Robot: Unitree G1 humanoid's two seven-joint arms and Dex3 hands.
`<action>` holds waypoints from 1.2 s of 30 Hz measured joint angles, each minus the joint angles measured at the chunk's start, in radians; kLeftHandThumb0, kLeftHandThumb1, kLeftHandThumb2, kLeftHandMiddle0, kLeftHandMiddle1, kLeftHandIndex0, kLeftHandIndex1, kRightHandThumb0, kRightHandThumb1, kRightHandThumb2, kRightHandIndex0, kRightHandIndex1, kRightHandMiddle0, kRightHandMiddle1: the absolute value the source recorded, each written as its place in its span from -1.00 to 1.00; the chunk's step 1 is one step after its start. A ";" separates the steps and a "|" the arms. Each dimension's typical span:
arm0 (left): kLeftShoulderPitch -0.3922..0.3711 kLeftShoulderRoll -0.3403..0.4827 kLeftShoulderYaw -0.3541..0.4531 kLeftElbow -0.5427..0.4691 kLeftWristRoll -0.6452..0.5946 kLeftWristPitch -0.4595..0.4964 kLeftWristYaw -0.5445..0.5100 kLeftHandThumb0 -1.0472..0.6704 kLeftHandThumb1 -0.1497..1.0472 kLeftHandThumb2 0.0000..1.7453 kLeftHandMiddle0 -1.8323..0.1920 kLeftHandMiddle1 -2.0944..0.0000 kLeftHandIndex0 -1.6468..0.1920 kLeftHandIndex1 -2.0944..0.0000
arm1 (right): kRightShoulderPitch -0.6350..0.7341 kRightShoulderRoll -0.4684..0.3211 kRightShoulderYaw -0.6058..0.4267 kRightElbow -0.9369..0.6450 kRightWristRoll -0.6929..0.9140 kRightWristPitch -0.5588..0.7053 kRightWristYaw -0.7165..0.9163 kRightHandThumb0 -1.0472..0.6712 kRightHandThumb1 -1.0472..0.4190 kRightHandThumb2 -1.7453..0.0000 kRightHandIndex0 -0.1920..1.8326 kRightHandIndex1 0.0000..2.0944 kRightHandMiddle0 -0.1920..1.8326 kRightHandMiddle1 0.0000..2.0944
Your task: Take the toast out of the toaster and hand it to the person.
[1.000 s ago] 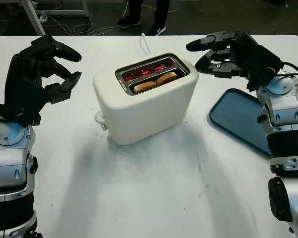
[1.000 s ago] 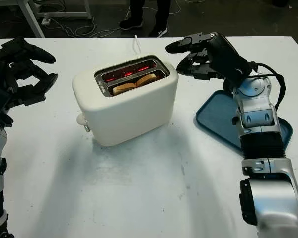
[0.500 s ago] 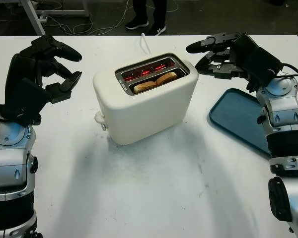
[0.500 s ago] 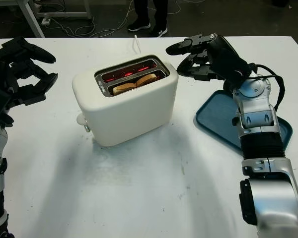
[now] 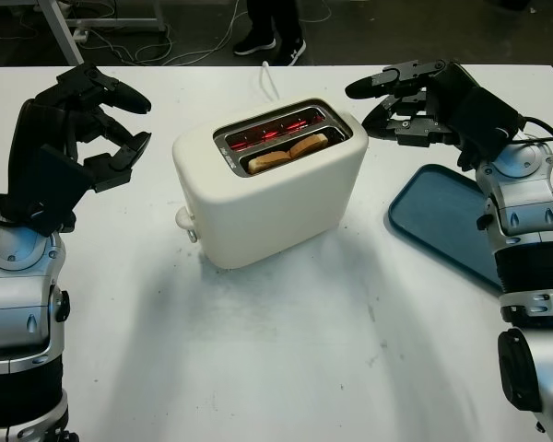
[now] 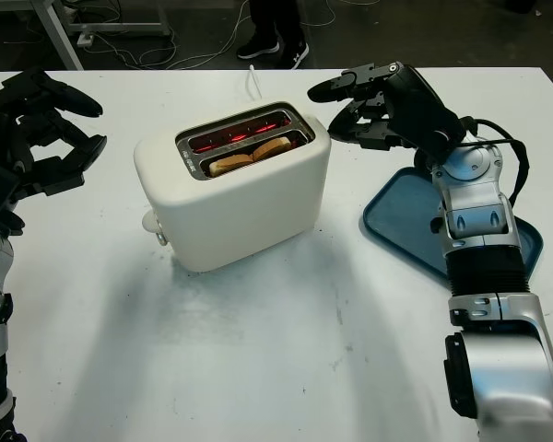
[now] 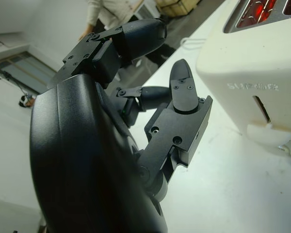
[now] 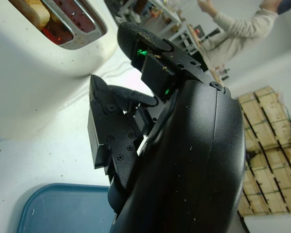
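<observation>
Looking from left to right, you first see your left robot hand [image 5: 92, 138]. It hangs above the tabletop [image 5: 286, 368], well apart from the toaster [image 5: 267, 189], and it holds nothing. Its fingers [image 7: 177, 92] are bent mostly shut, but not closed on anything.

Next comes the white toaster in the middle. The toast [image 5: 288, 153] sits low in the near slot, two brown tops side by side. The far slot glows red inside. So the toast is not out yet, and no part of the job is done.

Your right robot hand [image 5: 405, 97] is up beside the far right corner of the toaster, close to it but not touching. It is open and holds nothing. Under that arm a blue tray [image 5: 442, 226] lies on the tabletop.

What you have left, I think: reach into the slot, pinch the toast, lift it out, and pass it over.

Some things are hard to see. You can only see the tops of the toast, so you cannot tell how deep it sits. The person's shoes [image 5: 272, 44] stand past the far edge of the tabletop, and the person [image 8: 242, 22] shows far off in the right wrist view, cut off by the edge.
</observation>
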 measured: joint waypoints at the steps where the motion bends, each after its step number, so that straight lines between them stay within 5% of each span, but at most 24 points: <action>1: 0.000 0.000 0.000 0.000 0.000 0.000 0.000 0.18 0.34 -0.35 0.26 -0.50 0.23 -0.19 | 0.000 0.000 0.000 0.000 0.000 0.000 0.000 0.33 -0.83 0.97 -0.17 -0.02 0.12 -0.94; 36: 0.000 0.000 0.000 -0.004 0.000 0.010 0.000 0.18 0.34 -0.36 0.27 -0.51 0.23 -0.20 | 0.000 0.000 -0.002 0.002 0.002 0.000 0.000 0.31 -0.83 0.97 -0.18 0.00 0.12 -0.94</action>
